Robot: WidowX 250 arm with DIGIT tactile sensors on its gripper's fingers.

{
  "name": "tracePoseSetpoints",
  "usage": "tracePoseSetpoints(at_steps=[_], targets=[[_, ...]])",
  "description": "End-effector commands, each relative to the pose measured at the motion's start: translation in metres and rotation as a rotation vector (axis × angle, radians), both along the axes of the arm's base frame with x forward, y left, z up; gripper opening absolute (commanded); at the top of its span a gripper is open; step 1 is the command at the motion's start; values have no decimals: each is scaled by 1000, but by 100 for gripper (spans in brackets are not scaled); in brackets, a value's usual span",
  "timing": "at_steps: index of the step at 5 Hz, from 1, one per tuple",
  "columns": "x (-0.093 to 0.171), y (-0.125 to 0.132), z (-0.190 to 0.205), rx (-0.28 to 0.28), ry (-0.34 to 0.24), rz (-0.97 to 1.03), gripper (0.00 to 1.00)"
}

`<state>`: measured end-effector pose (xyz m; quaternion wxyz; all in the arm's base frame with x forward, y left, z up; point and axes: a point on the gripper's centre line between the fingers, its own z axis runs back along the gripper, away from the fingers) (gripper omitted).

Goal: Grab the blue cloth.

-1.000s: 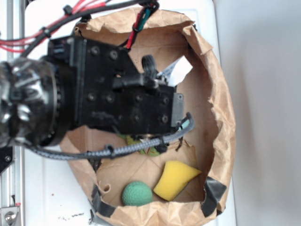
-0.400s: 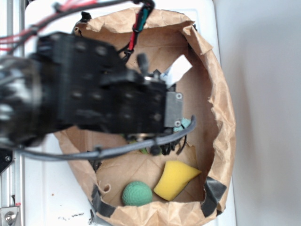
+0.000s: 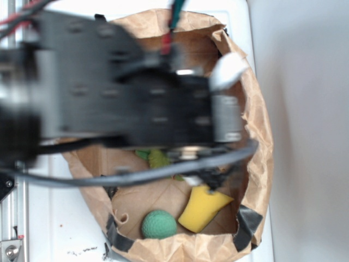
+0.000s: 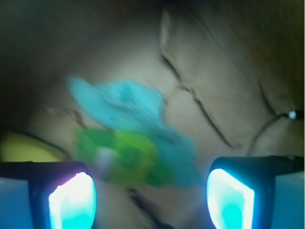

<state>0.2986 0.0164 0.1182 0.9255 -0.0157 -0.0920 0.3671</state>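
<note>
The wrist view is blurred by motion. In it the blue cloth (image 4: 128, 109) lies flat on the brown paper floor of the bag, a light teal rag with pointed corners. The fuzzy green plush toy (image 4: 124, 157) lies on the cloth's near edge. My gripper (image 4: 151, 200) hangs above them, open, its two glowing fingertips (image 4: 71, 202) wide apart with nothing between them. In the exterior view my black arm (image 3: 136, 103) covers the bag's middle and hides the cloth; only a bit of the green toy (image 3: 158, 158) peeks out under it.
The brown paper bag (image 3: 259, 136) has raised, crumpled walls all round. A dark green knitted ball (image 3: 159, 224) and a yellow sponge (image 3: 203, 207) lie at its near end. The sponge's yellow edge (image 4: 24, 149) shows at the wrist view's left.
My arm has grown larger and more blurred in the exterior view and shifted right. It now covers the sliver of teal cloth seen a moment ago.
</note>
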Motion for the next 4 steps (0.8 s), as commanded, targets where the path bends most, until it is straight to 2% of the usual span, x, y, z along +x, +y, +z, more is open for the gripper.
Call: tracePoseSetpoints(at_steps=[1,2,3,4], targets=[[13,8,8,1,-70,26,100],[19,4,-7,-10,-112,4,100],[21,4,-18,18,-127,-6,100],[21,6,-33,83,-131,14,100]])
